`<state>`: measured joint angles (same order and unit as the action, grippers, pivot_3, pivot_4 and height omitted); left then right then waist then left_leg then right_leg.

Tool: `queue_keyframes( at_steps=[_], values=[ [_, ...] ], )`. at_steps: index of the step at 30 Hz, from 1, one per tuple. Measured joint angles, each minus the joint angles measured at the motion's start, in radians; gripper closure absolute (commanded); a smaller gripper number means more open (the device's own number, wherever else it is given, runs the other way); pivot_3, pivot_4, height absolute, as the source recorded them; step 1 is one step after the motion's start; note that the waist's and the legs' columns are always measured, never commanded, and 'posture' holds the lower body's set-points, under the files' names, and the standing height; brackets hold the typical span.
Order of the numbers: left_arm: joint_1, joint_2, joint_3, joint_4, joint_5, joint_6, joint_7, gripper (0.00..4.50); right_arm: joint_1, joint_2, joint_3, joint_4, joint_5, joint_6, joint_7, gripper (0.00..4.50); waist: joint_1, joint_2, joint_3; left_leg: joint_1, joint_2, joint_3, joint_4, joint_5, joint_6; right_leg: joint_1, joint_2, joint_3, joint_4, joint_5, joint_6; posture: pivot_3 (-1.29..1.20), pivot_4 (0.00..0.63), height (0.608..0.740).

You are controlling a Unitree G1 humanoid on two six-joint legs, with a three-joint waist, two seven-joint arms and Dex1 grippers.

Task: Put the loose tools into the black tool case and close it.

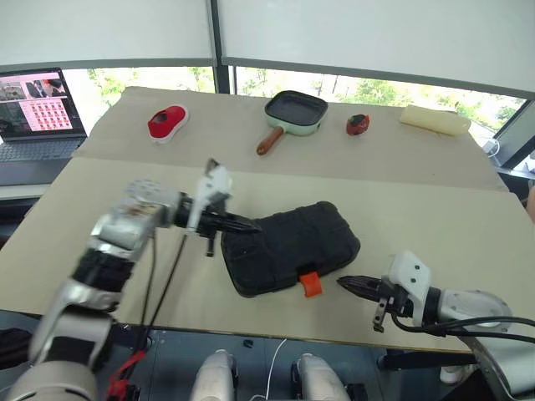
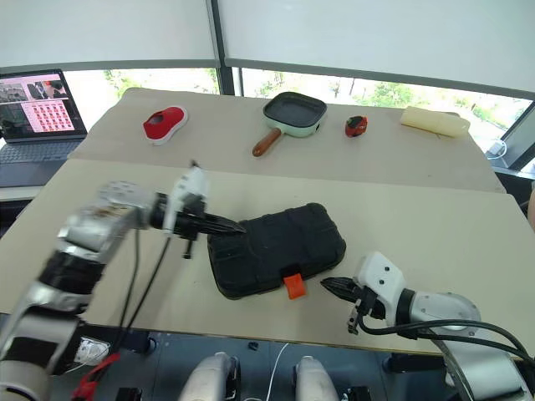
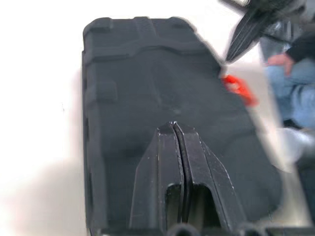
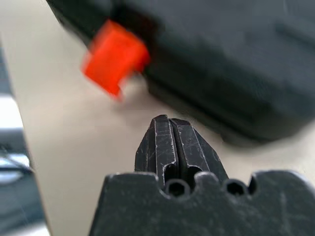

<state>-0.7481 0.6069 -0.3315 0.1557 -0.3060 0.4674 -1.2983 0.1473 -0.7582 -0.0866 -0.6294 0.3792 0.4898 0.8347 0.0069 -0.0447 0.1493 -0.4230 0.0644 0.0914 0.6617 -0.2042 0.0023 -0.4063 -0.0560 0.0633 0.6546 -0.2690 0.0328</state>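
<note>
beige table (image 1: pixel 435 217) holds closed black tool case (image 1: pixel 288 246); both claws pinched.

Two beige counters (image 1: pixel 435 217) set end to end, seam btwn them. Behind: wide windows (image 1: pixel 334 83) w/ white roller blinds (image 1: pixel 376 33) mostly down, dark mullion (image 1: pixel 216 42) in the middle, greenery & daylight below. Open laptop (image 1: pixel 38 113) at far left. Dark floor under near edge.

The black tool case (image 1: pixel 291 246) lies closed and flat on the counter (image 1: pixel 435 209) near its front edge, textured shell up, angled diagonally, its orange latch (image 1: pixel 310 284) sticking out from the near side.
</note>
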Motion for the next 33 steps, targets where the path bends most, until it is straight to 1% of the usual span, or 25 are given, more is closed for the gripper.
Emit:
queue_keyframes(
  at_steps=[2, 5, 9, 12, 14, 17, 19, 28, 32, 33],
  values=[
    [-0.022, -0.051, -0.036, 0.055, 0.055, -0.112, 0.002, 4.43, -0.014, 0.001, 0.002, -0.015, 0.015, 0.029, -0.013, 4.5, -0.003, 0.0, 0.0, -0.001, 0.0, -0.002, 0.0, 0.0, 0.0, 0.0, 0.0, 0.0, 0.0, 0.0, 0.0, 0.0, 0.15, 0.74],
    [-0.045, -0.084, -0.055, 0.105, 0.118, -0.217, 0.012, 4.43, -0.029, 0.006, 0.031, -0.04, 0.03, 0.047, -0.023, 4.5, -0.003, 0.0, -0.001, 0.001, 0.0, -0.002, 0.0, 0.0, 0.0, 0.001, 0.0, -0.001, 0.0, 0.0, 0.0, 0.0, 0.15, 0.74],
    [-0.047, -0.108, -0.058, 0.134, 0.149, -0.289, 0.014, 4.43, -0.03, 0.005, 0.113, -0.06, 0.014, 0.046, -0.026, 4.5, -0.002, 0.0, -0.001, 0.001, 0.0, -0.002, 0.0, 0.0, 0.0, 0.002, 0.0, -0.001, 0.0, 0.0, 0.0, 0.0, 0.15, 0.74],
    [-0.047, -0.119, -0.052, 0.142, 0.154, -0.291, 0.012, 4.43, -0.034, 0.001, 0.185, -0.054, -0.042, 0.034, -0.033, 4.5, -0.002, 0.0, -0.001, 0.001, 0.0, -0.002, 0.0, 0.0, 0.0, 0.002, 0.0, -0.001, 0.0, 0.0, 0.0, 0.0, 0.15, 0.74],
    [-0.047, -0.12, -0.048, 0.141, 0.155, -0.29, 0.012, 4.43, -0.045, 0.005, 0.205, -0.042, -0.062, 0.032, -0.041, 4.5, -0.001, 0.0, -0.001, 0.001, 0.0, -0.002, 0.0, 0.0, 0.0, 0.002, 0.0, -0.001, 0.0, 0.0, 0.0, 0.0, 0.15, 0.74],
    [-0.046, -0.125, -0.045, 0.14, 0.16, -0.287, 0.012, 4.43, -0.079, 0.032, 0.248, 0.012, -0.114, 0.024, -0.072, 4.5, -0.002, -0.001, -0.002, 0.001, 0.0, -0.003, 0.0, 0.0, 0.0, 0.002, 0.0, -0.001, 0.0, 0.0, 0.0, 0.0, 0.15, 0.74],
    [-0.045, -0.127, -0.044, 0.135, 0.16, -0.282, 0.012, 4.43, -0.088, 0.028, 0.281, 0.058, -0.165, 0.0, -0.075, 4.5, 0.0, -0.001, -0.002, 0.001, 0.0, -0.003, 0.0, 0.0, 0.0, 0.002, 0.0, -0.001, 0.0, 0.0, 0.0, 0.0, 0.15, 0.74],
    [-0.044, -0.14, -0.04, 0.133, 0.161, -0.259, 0.019, 4.43, -0.085, 0.027, 0.31, 0.099, -0.211, -0.047, -0.07, 4.5, 0.003, -0.001, -0.002, 0.001, 0.0, -0.002, 0.0, 0.0, 0.0, 0.002, 0.0, -0.001, 0.0, 0.0, 0.001, 0.0, 0.15, 0.74],
    [-0.045, -0.148, -0.041, 0.133, 0.166, -0.256, 0.019, 4.43, -0.101, 0.057, 0.324, 0.115, -0.228, -0.053, -0.076, 4.5, 0.002, -0.001, -0.002, 0.001, 0.0, -0.003, 0.0, 0.0, 0.0, 0.002, 0.0, -0.001, 0.0, 0.0, 0.0, 0.0, 0.15, 0.74],
    [-0.045, -0.154, -0.045, 0.133, 0.172, -0.261, 0.019, 4.43, -0.113, 0.08, 0.334, 0.127, -0.241, -0.062, -0.084, 4.5, 0.002, -0.002, -0.002, 0.001, 0.0, -0.003, 0.0, 0.0, 0.0, 0.002, 0.001, -0.001, 0.0, 0.0, 0.0, 0.0, 0.15, 0.74]
  ],
)
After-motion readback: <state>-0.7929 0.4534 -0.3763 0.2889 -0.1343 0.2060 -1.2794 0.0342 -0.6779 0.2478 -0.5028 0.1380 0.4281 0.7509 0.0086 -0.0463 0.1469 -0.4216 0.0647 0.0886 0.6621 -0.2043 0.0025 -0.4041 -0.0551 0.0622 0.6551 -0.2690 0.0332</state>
